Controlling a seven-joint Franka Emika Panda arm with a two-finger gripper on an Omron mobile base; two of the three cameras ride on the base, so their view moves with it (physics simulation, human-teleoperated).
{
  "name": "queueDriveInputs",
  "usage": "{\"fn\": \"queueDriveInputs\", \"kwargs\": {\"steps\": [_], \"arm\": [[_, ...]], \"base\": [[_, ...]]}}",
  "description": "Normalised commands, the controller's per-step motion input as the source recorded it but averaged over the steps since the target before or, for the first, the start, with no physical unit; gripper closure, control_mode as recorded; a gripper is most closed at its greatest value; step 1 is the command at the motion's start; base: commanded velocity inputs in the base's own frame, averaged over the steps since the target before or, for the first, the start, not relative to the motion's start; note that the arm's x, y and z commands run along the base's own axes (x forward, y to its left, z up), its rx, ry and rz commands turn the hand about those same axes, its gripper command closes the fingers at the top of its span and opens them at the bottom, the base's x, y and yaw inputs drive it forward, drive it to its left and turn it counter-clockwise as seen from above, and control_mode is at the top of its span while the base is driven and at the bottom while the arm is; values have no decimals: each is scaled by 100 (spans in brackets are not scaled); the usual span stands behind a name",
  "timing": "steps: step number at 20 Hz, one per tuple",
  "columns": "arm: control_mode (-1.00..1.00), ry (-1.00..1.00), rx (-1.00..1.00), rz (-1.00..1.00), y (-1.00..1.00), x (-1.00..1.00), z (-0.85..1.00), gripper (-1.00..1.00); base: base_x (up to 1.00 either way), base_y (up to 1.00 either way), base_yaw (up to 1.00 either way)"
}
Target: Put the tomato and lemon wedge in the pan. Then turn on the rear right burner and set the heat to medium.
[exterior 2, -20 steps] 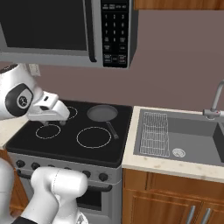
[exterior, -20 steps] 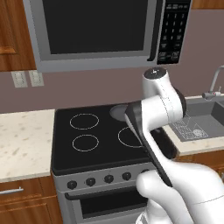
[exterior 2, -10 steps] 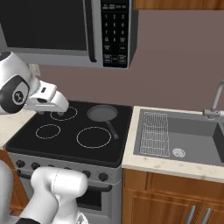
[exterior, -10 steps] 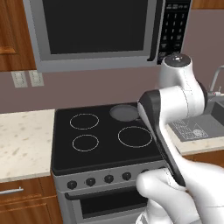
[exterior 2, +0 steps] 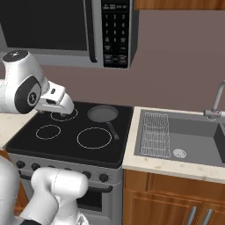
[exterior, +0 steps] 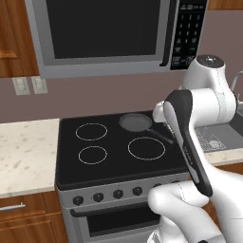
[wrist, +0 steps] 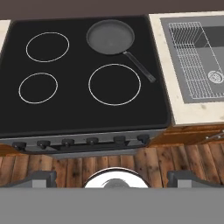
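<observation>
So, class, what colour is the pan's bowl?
Dark grey; the pan shows best in the hand view.

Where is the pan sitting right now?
The pan sits on the cooktop's rear right zone, empty, its handle angled toward the front right corner, toward the sink, just behind the largest ring.

Matt dark pan [wrist: 110, 37] on glossy black glass cooktop [wrist: 78, 109].

You see pan [wrist: 110, 37] on cooktop [wrist: 83, 113] rear right | sink [wrist: 205, 57] right of it | microwave [exterior: 109, 33] above
</observation>
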Motion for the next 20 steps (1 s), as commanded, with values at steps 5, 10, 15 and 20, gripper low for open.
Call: {"fn": "queueDriveInputs", "kwargs": {"steps": [5,10,15,20], "arm": [[-100,0,0,0,0,0,0,-100],[-100,0,0,0,0,0,0,-100],[100,0,0,0,0,0,0,-100],[100,0,0,0,0,0,0,-100]], "base": [[0,0,0],[0,0,0],[-44,0,0],[-73,0,0]]}}
